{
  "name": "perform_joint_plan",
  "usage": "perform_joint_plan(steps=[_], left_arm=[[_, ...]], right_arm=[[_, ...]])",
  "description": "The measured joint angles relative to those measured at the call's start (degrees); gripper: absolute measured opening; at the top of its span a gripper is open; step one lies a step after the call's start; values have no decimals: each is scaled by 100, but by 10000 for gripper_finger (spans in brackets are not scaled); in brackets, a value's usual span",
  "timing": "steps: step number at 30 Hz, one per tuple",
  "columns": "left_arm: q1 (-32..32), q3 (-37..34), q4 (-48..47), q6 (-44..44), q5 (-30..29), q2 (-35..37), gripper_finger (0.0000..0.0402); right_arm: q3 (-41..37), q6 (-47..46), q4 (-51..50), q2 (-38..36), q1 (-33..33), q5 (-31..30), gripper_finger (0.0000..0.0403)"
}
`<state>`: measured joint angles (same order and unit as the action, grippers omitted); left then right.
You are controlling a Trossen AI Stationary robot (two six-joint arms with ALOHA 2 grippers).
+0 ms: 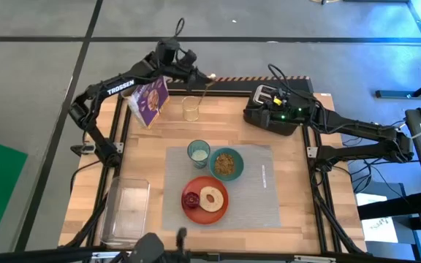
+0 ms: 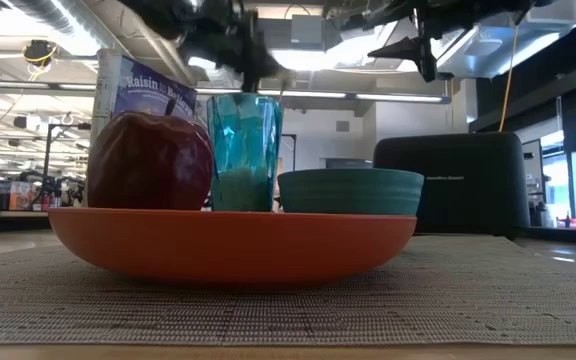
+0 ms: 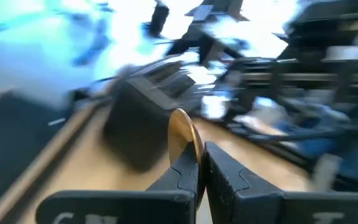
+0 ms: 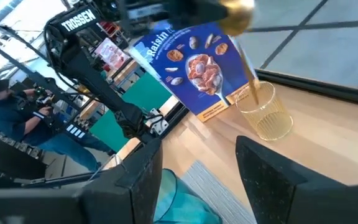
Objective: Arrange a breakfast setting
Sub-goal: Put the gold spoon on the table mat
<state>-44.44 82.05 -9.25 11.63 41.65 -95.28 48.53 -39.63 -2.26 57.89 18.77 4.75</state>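
My left gripper [image 1: 196, 73] is at the table's far edge, shut on the gold spoon [image 1: 209, 79], above a clear glass [image 1: 190, 108]. My right gripper [image 4: 207, 174] is open and empty over the black toaster [image 1: 272, 111]. On the grey placemat [image 1: 258, 191] stand the teal cup [image 1: 199, 152], the teal bowl [image 1: 226, 164] and the orange plate [image 1: 196, 212], which bears the bagel [image 1: 211, 199] and the dark red fruit [image 1: 192, 199]. My left gripper pinches the gold spoon between its two fingers [image 3: 188, 174], just below the spoon's bowl [image 3: 182, 134], which sticks out past the fingertips. The spoon is lifted clear of the table. Its handle [image 4: 250, 74] slants down toward the clear glass [image 4: 267, 115].
A purple cereal box [image 1: 150, 102] stands upright left of the glass. A clear plastic tub [image 1: 126, 212] lies at the near left. Bare wood shows right of the placemat. People and desks show in the room beyond the table.
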Motion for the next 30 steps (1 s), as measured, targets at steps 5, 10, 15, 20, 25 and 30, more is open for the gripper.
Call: perform_joint_plan(steps=[5,10,15,20,25,30], left_arm=[[415,696,129,171,1327,35,9],[1090,1190,1031,-6,2424,36,9],[1780,1370,2292,-301,3140,22,10],[2195,1381,2540,-853,3193,-28,10],[2250,1379,2500,-745,3327,-98,10],[2277,1379,2530,-797,3495,-132,10]], right_arm=[[0,275,749,87,2,555,193],[4,464,1843,284,-1,1403,193],[79,365,2651,532,-1,2348,193],[644,360,2636,870,-14,3340,193],[1151,424,2562,1099,-114,3878,193],[1696,418,1954,1444,-119,4440,193]])
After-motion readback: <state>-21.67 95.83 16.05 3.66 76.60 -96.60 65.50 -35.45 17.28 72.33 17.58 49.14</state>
